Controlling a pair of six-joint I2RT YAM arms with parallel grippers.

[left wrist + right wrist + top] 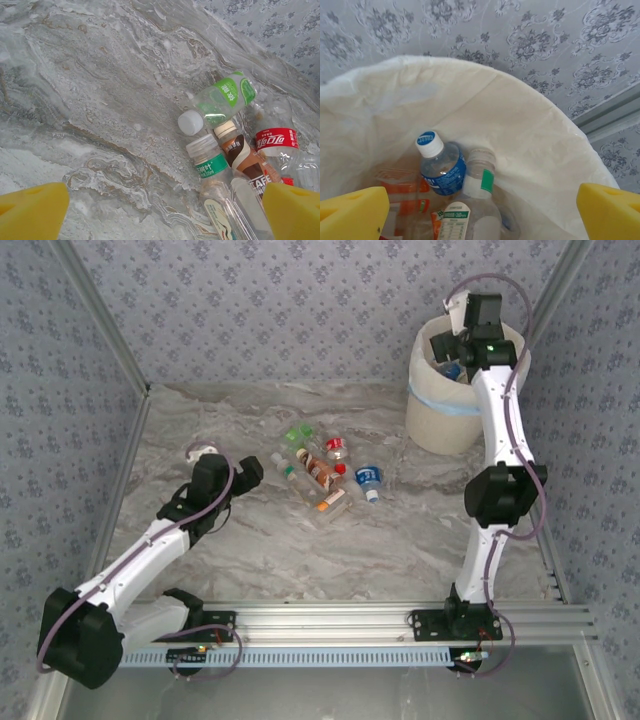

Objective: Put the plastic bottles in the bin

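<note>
Several plastic bottles (322,472) lie in a loose pile on the marble table. In the left wrist view I see a light-green-label bottle (220,101), a dark-green-label one (209,159), a brown coffee bottle (244,156) and a red cola bottle (276,141). My left gripper (250,472) (162,220) is open just left of the pile, holding nothing. The cream bin (448,412) stands at the back right. My right gripper (451,348) (482,220) hangs open over it. Inside the bin lie a blue-label bottle (441,167), a clear green-tagged bottle (479,192) and orange-label ones (400,200).
A small white camera mount sits on the left arm's wrist. Patterned walls close in the table on three sides. The bin's white bag liner (535,130) drapes over its rim. An aluminium rail (330,620) runs along the near edge.
</note>
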